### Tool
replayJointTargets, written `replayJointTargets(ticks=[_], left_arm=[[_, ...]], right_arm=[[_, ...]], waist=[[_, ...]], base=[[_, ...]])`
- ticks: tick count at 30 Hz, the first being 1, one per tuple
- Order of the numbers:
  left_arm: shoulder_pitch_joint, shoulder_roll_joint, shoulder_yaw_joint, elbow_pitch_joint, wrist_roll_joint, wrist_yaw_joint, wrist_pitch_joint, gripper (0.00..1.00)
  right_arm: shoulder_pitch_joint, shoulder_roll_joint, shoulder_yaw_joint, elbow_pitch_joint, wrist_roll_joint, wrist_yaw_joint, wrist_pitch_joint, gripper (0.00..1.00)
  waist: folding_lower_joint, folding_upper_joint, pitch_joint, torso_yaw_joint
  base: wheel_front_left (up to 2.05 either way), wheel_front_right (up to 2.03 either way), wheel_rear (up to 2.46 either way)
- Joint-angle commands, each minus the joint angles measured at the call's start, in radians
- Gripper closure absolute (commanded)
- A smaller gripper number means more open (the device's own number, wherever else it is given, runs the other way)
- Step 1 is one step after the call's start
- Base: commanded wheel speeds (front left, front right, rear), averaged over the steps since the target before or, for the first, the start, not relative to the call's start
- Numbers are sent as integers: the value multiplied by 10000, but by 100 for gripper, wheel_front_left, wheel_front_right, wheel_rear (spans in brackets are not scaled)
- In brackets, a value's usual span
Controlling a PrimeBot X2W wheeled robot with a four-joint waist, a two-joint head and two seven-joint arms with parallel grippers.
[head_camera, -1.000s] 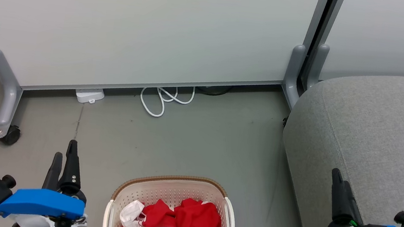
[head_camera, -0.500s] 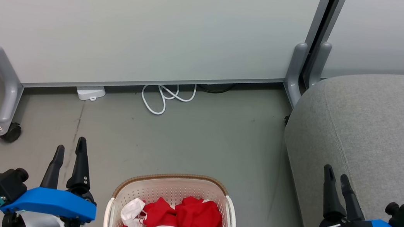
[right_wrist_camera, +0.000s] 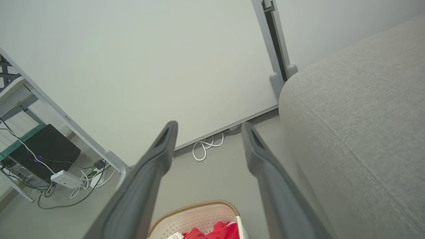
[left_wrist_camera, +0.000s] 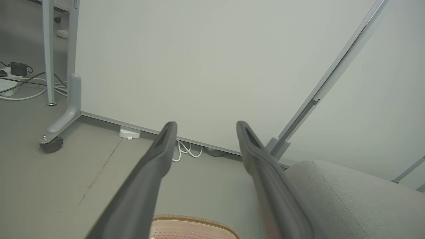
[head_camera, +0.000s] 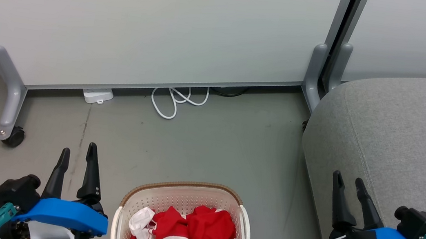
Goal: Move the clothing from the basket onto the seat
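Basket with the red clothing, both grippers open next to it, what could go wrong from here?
1. The clothing lies bunched in the basket; one pinch might lift just part, and the rest could fall on the floor short of the seat.
2. The left gripper might catch the basket's rim and drag it.
3. The right gripper sits close to the seat's edge; swinging inward it might brush it.

Bright, even light; perhaps wide-angle warping.
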Motion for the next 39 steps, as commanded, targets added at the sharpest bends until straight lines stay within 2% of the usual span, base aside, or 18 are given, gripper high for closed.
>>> replayJointTargets(ticks=[1, 14, 39], left_arm=[[-208, 28, -31, -22, 346, -6, -122, 0], [-260, 8, -97, 247, 1392, 5, -416, 0], [-328, -13, -253, 579, 2722, 109, -905, 0]], right_arm=[[-272, -67, 31, -27, -383, 18, -115, 0], [-403, -72, 124, 203, -1619, 20, -411, 0], [-605, -81, 219, 519, -3442, 21, -920, 0]], waist=[[0, 0, 5, 13], [0, 0, 47, 48], [0, 0, 144, 115]], base=[[0, 0, 0], [0, 0, 0], [0, 0, 0]])
